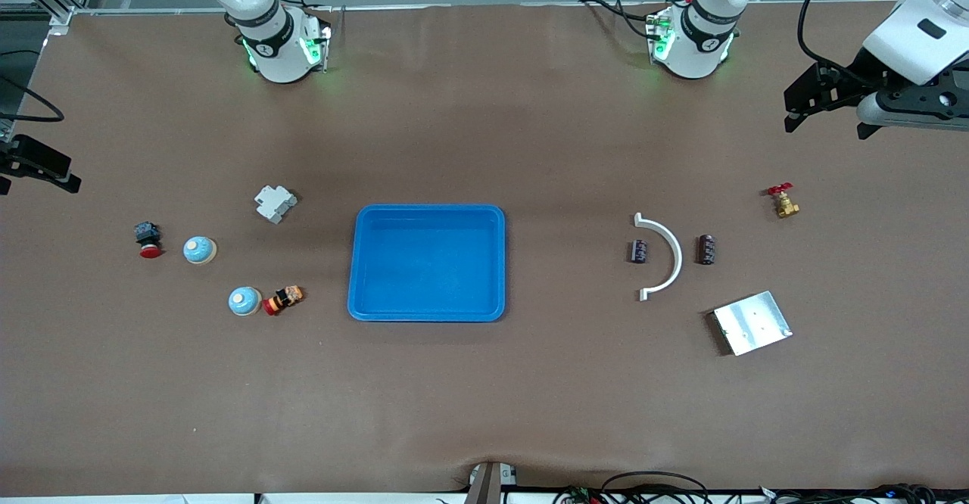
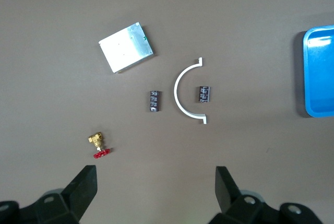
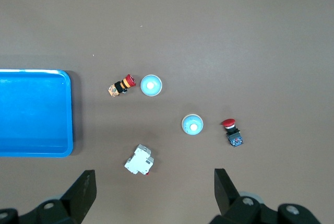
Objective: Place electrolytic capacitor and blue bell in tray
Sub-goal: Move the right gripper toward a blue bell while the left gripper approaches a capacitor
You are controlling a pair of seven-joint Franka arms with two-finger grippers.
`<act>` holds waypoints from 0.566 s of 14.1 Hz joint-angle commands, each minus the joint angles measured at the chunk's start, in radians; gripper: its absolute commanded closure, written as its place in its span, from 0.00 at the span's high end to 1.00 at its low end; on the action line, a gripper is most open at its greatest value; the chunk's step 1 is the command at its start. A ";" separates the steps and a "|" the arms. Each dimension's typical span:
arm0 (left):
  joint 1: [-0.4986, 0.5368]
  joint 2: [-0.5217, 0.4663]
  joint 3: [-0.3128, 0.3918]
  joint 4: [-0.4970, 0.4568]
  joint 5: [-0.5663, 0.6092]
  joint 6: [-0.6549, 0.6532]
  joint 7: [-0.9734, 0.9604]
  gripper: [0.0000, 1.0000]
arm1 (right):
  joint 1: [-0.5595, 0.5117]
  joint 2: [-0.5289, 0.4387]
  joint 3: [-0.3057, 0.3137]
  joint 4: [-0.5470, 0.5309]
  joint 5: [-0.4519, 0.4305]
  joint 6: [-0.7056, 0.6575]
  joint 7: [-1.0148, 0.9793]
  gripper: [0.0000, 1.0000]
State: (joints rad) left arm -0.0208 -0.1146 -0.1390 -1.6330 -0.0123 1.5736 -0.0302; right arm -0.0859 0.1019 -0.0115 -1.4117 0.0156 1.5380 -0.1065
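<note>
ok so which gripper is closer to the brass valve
Left. The left gripper, open, hangs over the table at its own arm's end, just up from the brass valve. The right gripper, also open, is over the table's other end, past the tray.

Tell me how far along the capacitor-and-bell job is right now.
Nothing is done: the shallow bright-blue plastic tray holds nothing. Nothing is in hand: the left end effector and right end effector both hang open and hold nothing. Left to do: move a dark cylindrical capacitor, one of two by the white curved bracket, and a pale-blue dome bell into the tray.
</note>
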 commanded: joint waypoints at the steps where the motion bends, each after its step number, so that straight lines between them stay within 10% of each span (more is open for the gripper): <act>1: 0.001 0.004 -0.005 0.012 0.020 0.003 0.010 1.00 | -0.009 -0.019 0.005 -0.015 0.012 0.005 0.004 1.00; 8: 0.002 -0.005 -0.016 -0.001 0.009 -0.055 -0.081 1.00 | -0.009 -0.019 0.005 -0.015 0.011 0.001 0.004 1.00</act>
State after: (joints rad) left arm -0.0232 -0.1146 -0.1496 -1.6339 -0.0123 1.5567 -0.0600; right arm -0.0859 0.1019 -0.0115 -1.4117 0.0157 1.5381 -0.1065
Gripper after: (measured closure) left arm 0.000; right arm 0.000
